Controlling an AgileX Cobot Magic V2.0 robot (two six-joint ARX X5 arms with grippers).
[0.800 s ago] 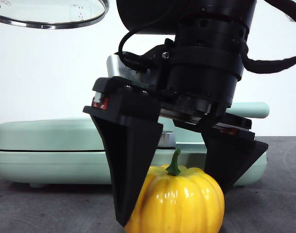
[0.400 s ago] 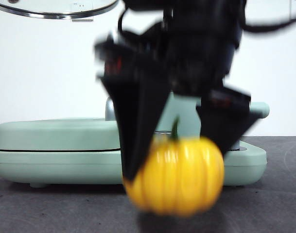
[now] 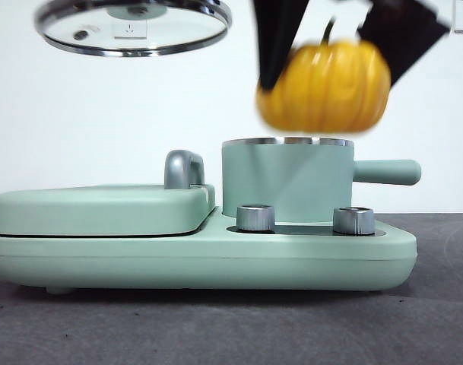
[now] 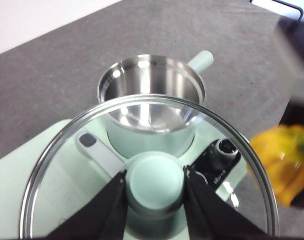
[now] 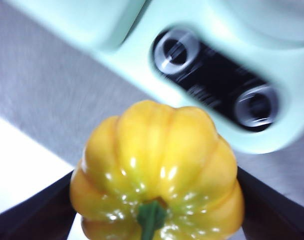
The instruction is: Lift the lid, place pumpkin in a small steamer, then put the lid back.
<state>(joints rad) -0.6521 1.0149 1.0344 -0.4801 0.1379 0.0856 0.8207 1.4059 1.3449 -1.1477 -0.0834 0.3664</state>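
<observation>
The grey worktop point(image 3: 216, 327) carried the mint green cooker point(image 3: 201, 251), with the small steamer point(image 3: 286, 181) standing open on its burner side, steel rim bare. The lid point(image 3: 132, 26) hung high and well to one side, its knob point(image 4: 155, 182) clenched in the left gripper point(image 4: 155, 200). The right gripper point(image 3: 345, 38) grasped the pumpkin point(image 3: 324, 86) in the air in front of the cooker. The pumpkin looked nearly as wide as the rim, so it likely needed centring and a level, slow descent before release.
</observation>
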